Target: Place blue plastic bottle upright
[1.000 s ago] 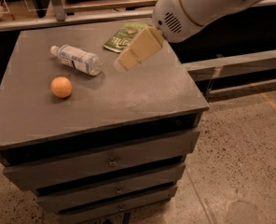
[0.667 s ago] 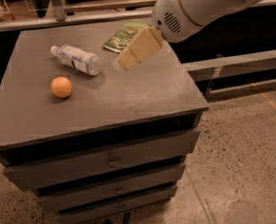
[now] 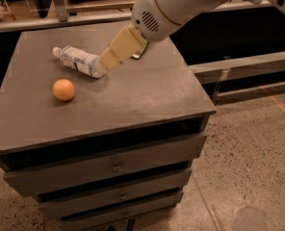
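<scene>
The blue plastic bottle (image 3: 79,61) lies on its side on the grey cabinet top (image 3: 133,95), white cap pointing to the far left, base toward the right. My gripper (image 3: 106,61) hangs just above and right of the bottle's base, its tan tip close to the base end. The white arm reaches in from the upper right.
An orange (image 3: 64,89) sits on the cabinet top left of centre, in front of the bottle. A green snack bag (image 3: 139,52) is mostly hidden behind my gripper. The cabinet has drawers below; a dark shelf runs along the right and back.
My gripper has moved left toward the bottle's base and now covers most of the green bag. The bottle and orange have not moved.
</scene>
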You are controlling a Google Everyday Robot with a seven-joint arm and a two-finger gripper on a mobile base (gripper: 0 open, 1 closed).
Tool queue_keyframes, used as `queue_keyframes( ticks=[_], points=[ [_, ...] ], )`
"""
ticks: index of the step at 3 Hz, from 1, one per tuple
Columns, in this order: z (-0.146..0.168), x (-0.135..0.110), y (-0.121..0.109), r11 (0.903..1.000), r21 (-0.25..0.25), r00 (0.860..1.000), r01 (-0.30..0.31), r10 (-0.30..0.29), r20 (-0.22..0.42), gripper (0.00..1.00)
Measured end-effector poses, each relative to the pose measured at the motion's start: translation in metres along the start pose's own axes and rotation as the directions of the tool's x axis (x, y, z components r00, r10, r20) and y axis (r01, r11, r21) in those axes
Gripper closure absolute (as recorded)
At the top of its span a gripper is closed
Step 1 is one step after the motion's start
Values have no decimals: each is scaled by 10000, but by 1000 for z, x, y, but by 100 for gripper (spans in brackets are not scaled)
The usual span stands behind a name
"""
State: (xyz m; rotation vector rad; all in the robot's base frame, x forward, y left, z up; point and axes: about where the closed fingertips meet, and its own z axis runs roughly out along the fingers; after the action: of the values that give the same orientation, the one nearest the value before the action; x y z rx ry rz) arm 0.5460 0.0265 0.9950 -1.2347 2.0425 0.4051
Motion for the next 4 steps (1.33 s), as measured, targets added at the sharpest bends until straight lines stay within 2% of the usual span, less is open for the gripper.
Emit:
queue_keyframes(
  ticks=[1,2,3,4],
  points=[
    [21,-14,0,9985,387,9984,-398,414,-397,0],
    [45,-20,-11,9941,899,9956,-606,667,-657,0],
    [63,-26,-20,9908,1183,9935,-658,760,-843,0],
    [97,-36,-25,9942,978,9918,-437,550,-1154,0]
  ],
)
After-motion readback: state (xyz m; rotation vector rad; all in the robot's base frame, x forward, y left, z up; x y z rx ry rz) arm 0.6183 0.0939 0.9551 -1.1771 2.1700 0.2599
